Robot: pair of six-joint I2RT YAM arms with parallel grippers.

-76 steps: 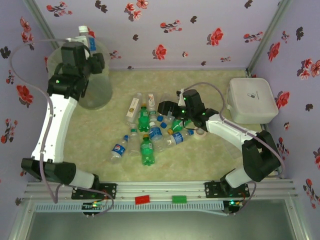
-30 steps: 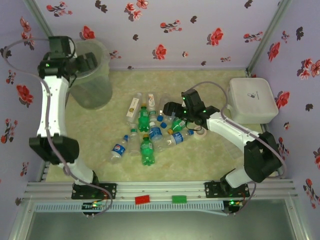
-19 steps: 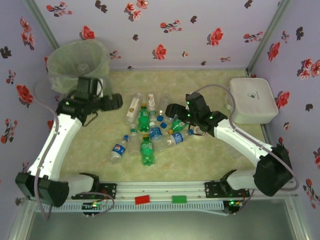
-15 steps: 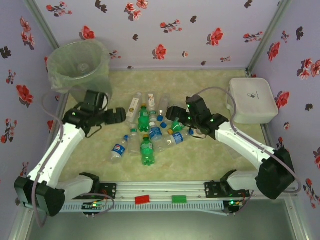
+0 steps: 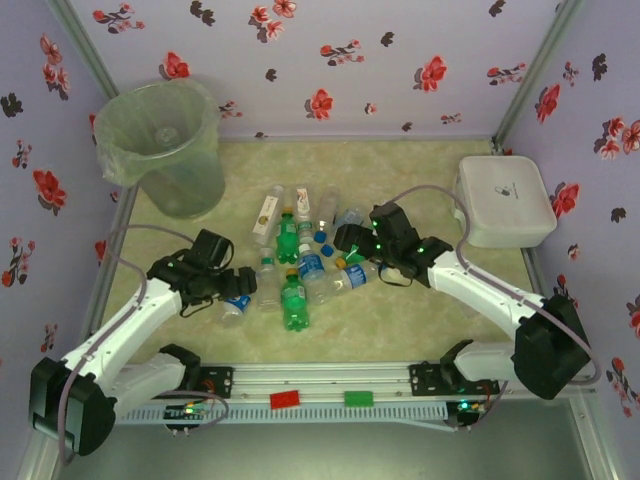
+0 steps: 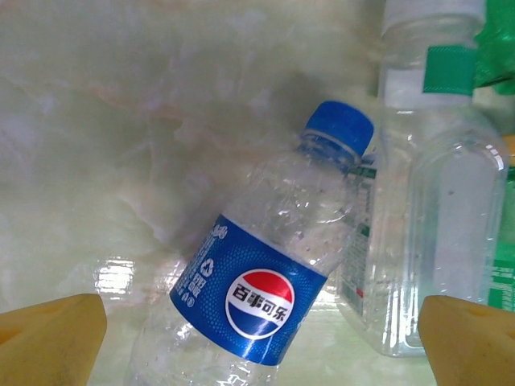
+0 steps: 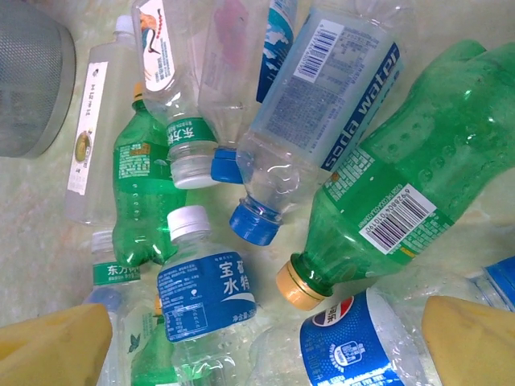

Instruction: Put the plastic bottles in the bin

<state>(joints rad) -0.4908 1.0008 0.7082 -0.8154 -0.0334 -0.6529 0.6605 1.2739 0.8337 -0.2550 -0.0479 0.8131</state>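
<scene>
Take the bin [image 5: 188,186] as your marker: it stands upright at the far left corner of the worktop [image 5: 420,170], its pale green bag folded over the rim. The plastic bottles [image 5: 300,250] lie in a loose heap to the right of the bin and nearer to you, all on their sides, some touching or overlapping.

Your left gripper [image 5: 238,290] sits on the near side of the bin, at the edge of the heap closest to it. In its wrist view the left gripper [image 6: 257,346] has its yellow fingers [image 6: 50,342] spread wide apart, and a clear Pepsi bottle [image 6: 257,310] with a blue cap [image 6: 339,129] lies between them, touched by neither. A clear bottle with a green band [image 6: 434,201] lies right against it.

Your right gripper [image 5: 345,238] hangs over the side of the heap farther from the bin. In the right wrist view the right gripper [image 7: 261,346] also has its fingers [image 7: 475,342] apart, gripping nothing, above a green bottle with an orange cap [image 7: 402,181] and several clear blue-labelled ones.

A white lidded box [image 5: 505,200] rests far to the right of the bin, well apart from the heap.
</scene>
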